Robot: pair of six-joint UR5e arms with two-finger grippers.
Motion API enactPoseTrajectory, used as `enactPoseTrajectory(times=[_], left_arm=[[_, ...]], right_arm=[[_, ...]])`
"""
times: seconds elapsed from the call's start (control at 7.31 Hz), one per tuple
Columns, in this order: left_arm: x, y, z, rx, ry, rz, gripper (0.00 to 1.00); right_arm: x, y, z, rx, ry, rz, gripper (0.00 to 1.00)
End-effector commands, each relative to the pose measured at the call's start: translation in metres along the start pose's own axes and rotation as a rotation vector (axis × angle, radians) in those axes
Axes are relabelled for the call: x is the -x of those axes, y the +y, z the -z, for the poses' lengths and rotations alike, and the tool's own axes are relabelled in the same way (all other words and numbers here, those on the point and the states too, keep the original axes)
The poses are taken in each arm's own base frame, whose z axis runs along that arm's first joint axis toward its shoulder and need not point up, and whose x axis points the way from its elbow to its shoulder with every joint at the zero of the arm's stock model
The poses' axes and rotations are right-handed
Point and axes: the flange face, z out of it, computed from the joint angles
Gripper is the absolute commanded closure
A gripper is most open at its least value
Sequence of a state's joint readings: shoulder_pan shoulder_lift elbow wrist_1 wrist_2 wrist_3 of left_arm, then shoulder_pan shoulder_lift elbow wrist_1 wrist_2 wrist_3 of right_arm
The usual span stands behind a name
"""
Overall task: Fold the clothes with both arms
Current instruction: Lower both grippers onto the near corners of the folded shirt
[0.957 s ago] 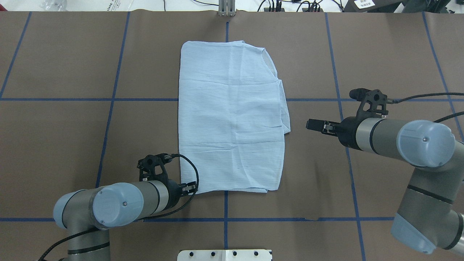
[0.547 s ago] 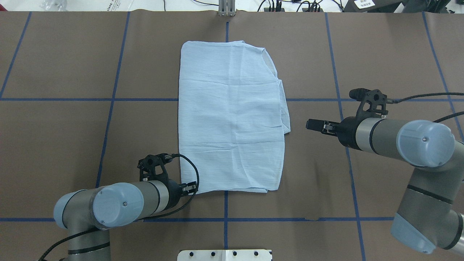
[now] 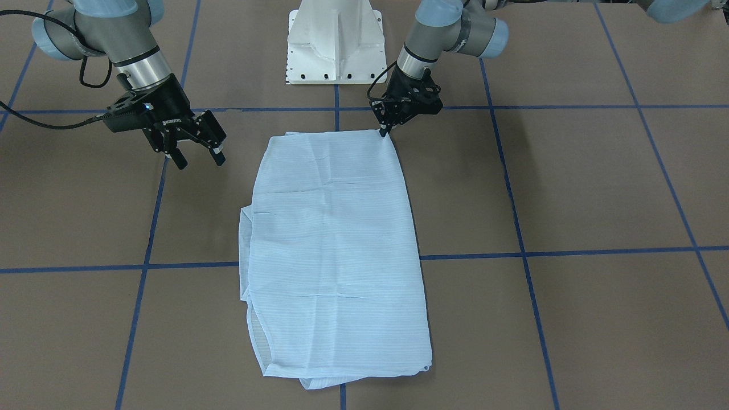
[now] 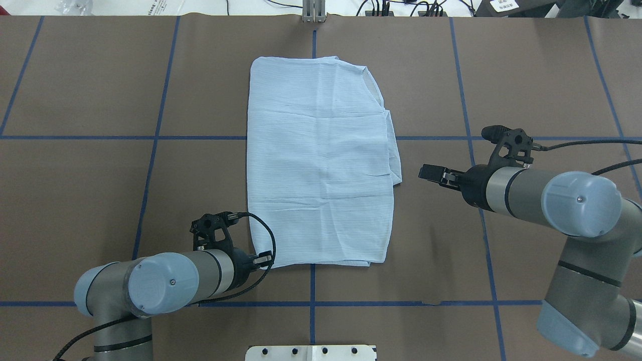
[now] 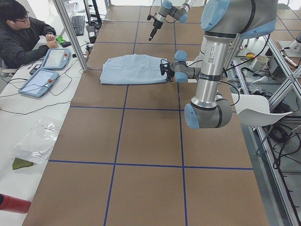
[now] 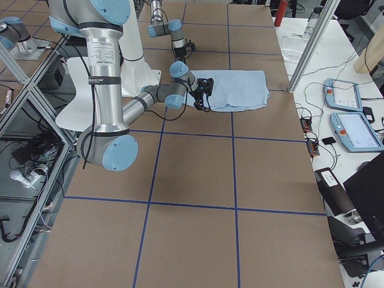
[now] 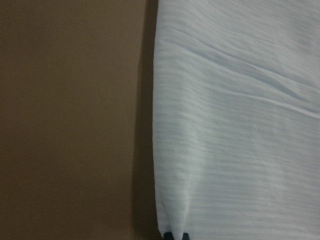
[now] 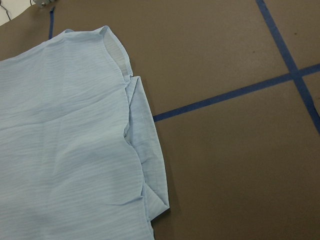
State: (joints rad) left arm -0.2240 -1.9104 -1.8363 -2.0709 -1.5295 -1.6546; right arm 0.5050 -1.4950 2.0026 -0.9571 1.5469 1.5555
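The step in hand looks like the lengthwise fold: both near corners of the shirt [image 4: 321,160] get pinched and carried toward its far end.

1. Pinch both layers at each near corner, since the cloth is thin and a shallow bite may slip.
2. Bring the free gripper in to the unheld near corner [image 4: 381,258] before any lift.
3. Raise both corners together and level, so the fold line runs straight across.

Gripper state:
- Left gripper [image 3: 385,131]: at the near corner on the robot's left, down at the table [image 4: 100,200]. Its fingertips [image 7: 172,235] are drawn together on the shirt's edge, so it appears to be pinching the cloth.
- Right gripper [image 3: 200,161]: farther along, beside the shirt's side edge but apart from it. Its fingers are spread wide and hold nothing.

The shirt lies flat at the table's centre as a long rectangle.
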Motion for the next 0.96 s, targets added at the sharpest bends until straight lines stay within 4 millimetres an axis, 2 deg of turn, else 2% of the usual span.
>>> enactPoseTrajectory(times=[0.0, 0.14, 0.27, 0.41, 0.68, 0.82], left_arm=[[-0.003, 0.000, 0.004, 0.001, 0.010, 0.004, 1.00], [-0.003, 0.000, 0.004, 0.001, 0.010, 0.006, 1.00], [-0.004, 0.000, 0.004, -0.002, 0.012, 0.006, 1.00], [-0.007, 0.000, 0.004, -0.005, 0.017, 0.006, 1.00], [-0.008, 0.000, 0.005, -0.004, 0.021, 0.006, 1.00], [-0.009, 0.000, 0.006, -0.004, 0.021, 0.006, 1.00]], right_arm=[[0.018, 0.047, -0.013, -0.014, 0.028, -0.178, 0.06], [0.053, 0.068, -0.020, -0.023, 0.075, -0.278, 0.10], [0.106, 0.095, -0.023, -0.036, 0.160, -0.372, 0.18], [0.141, 0.125, -0.023, -0.054, 0.234, -0.401, 0.20], [0.136, 0.170, -0.030, -0.054, 0.275, -0.489, 0.23], [0.134, 0.181, -0.034, -0.056, 0.285, -0.525, 0.23]])
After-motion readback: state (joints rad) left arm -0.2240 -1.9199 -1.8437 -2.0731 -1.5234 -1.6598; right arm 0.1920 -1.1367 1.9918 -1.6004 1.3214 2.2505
